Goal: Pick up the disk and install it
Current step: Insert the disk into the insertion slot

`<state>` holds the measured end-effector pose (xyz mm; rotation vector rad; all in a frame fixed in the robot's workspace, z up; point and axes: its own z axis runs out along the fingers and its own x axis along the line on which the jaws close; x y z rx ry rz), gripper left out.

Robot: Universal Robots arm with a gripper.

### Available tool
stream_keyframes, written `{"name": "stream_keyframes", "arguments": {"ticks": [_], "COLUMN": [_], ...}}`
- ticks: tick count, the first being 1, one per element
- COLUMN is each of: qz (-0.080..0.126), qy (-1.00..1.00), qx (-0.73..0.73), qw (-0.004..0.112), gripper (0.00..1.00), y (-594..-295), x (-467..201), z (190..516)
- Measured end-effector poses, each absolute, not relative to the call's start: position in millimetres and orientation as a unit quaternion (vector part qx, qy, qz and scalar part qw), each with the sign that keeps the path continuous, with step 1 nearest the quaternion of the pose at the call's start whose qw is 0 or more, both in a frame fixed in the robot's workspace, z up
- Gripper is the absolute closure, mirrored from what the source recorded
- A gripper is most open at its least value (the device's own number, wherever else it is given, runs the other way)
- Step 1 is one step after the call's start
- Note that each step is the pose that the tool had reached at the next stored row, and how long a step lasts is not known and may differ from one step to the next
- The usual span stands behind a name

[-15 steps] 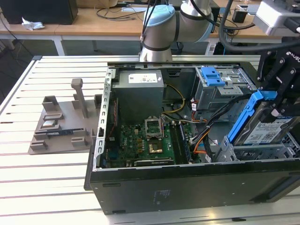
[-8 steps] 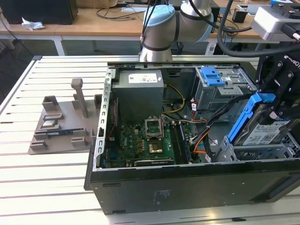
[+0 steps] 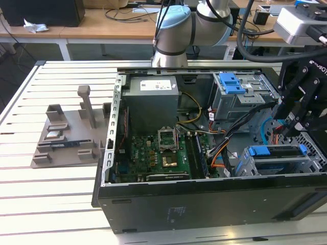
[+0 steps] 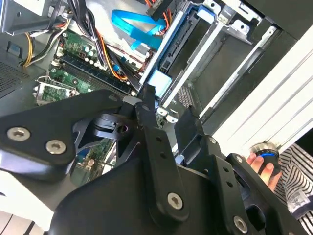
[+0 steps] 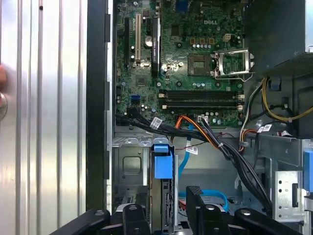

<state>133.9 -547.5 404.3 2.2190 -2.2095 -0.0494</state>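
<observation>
The picking is judged to be done and the installing nearly done. The gripper (image 5: 163,199) is set over the disk (image 5: 164,166), with one finger on each side of its blue edge. The fingers (image 5: 194,192) are held moderately apart, and a small gap seems to be left on both sides, so nothing is gripped. The disk is stood on edge inside the drive cage (image 5: 128,161) of the open computer case (image 3: 214,204), at the exterior view's right. Whether it is fully pushed in and latched cannot be told. The motherboard (image 5: 195,63) is seen further away.
</observation>
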Motion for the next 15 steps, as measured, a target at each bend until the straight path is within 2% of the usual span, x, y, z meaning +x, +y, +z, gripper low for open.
{"name": "stream_keyframes", "arguments": {"ticks": [2,6,7,8,15], "qz": [-0.016,-0.016,-0.016,-0.016,-0.016], "qy": [-0.706,-0.706,-0.706,-0.706,-0.706], "qx": [0.708,0.709,0.709,0.709,0.709], "qw": [0.005,0.005,0.005,0.005,0.005], "gripper": [0.58,0.82,0.82,0.88,0.89], "y": [-547.5,-547.5,-547.5,-547.5,-547.5], "x": [133.9,133.9,133.9,133.9,133.9], "z": [404.2,404.0,404.0,404.0,403.7]}}
